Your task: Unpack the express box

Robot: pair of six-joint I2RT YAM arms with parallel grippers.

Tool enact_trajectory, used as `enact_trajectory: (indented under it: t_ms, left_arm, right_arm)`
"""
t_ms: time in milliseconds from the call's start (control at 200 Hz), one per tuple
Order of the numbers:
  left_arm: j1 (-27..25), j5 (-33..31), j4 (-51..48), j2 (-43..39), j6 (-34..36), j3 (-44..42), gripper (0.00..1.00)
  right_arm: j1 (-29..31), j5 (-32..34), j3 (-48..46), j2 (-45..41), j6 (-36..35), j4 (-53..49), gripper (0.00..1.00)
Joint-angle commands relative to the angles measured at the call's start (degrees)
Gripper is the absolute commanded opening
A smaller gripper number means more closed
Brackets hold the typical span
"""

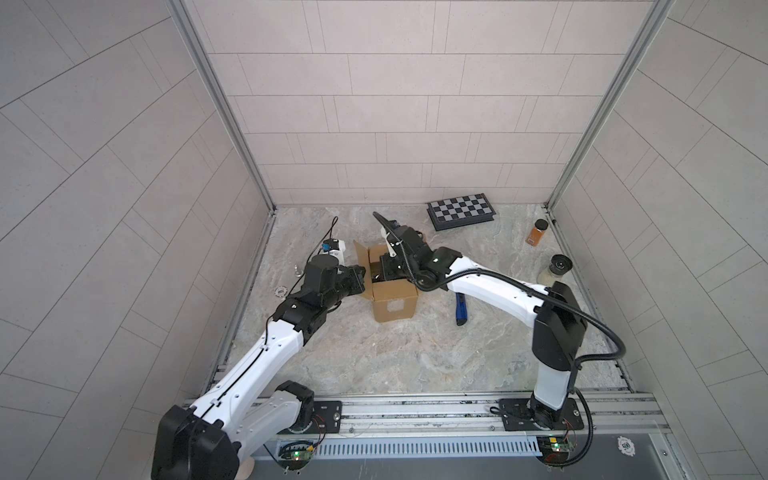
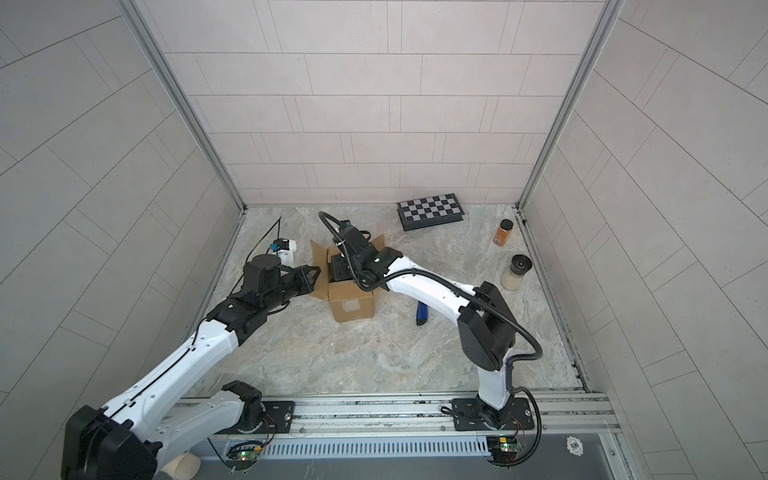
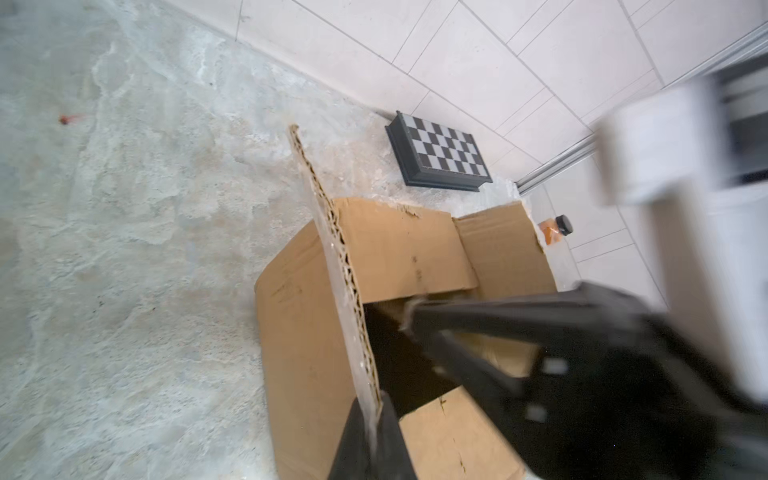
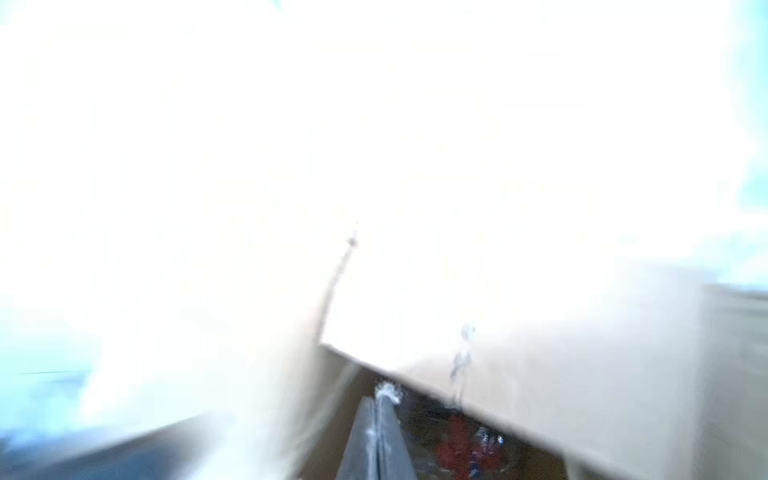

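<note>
Standing beside the rig, I see the express box (image 1: 395,305) upright on the marble table (image 1: 374,365), a little behind the middle, between the two arms. Its top is already open, so I judge the step in hand is taking out the contents.

The left gripper (image 3: 372,415) is closed on the box's side flap (image 3: 332,232) and holds it outward. The right gripper (image 4: 376,405) reaches down into the opening with its jaws pressed together. Whether something thin is pinched between them I cannot tell, because the wrist view is blurred and overexposed. Near it on the dark bottom lies something red and blue (image 4: 465,453), too unclear to name.

The next move, I think, calls for a straight lift out of the opening, with the flap kept aside so the box does not rise with it.

The box is plain brown corrugated cardboard with a pale rectangular patch on the near side. The flaps stand up and the cut edges are a bit torn — a light thing that slides easily.
</note>
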Motion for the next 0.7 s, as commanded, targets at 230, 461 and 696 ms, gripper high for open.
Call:
enact_trajectory:
  t_ms: [230, 461, 696]
  left_arm:
    - [-0.08, -3.27, -3.40, -0.49, 1.97, 2.35, 0.00]
    - [-0.10, -0.03, 0.11, -2.07, 3.25, 1.98, 0.00]
    - [-0.08, 9.82, -1.19, -2.50, 17.70, 6.15, 0.00]
  right_arm:
    - [0.35, 0.58, -3.29, -8.19, -0.81, 3.19, 0.00]
    - [1.53, 2.94, -0.75, -1.70, -4.84, -7.83, 0.20]
    - [1.49, 5.12, -3.05, -1.22, -14.34, -11.25, 0.45]
